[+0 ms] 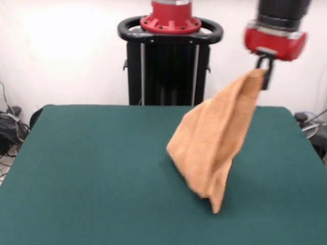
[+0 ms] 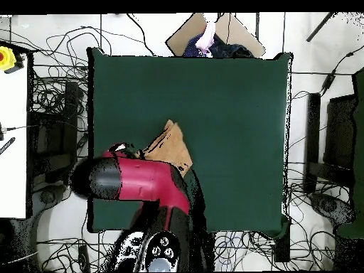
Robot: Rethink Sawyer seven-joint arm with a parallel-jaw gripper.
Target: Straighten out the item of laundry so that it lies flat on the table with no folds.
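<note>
Above surface (image 1: 92, 168), 2 o'clock: end effector (image 1: 265, 72) gripped towel corner.
Towel (image 1: 214, 138): hung crumpled, low tip touching surface.

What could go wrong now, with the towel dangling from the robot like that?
The gripper holds the towel by one corner only, so it could slip free and drop in a heap. It hangs bunched, its low end near the table; lowered straight down, it would likely pile up folded instead of flat.

Downward-angled front camera, straight-down overhead camera, both on the table (image 1: 102, 168).
</note>
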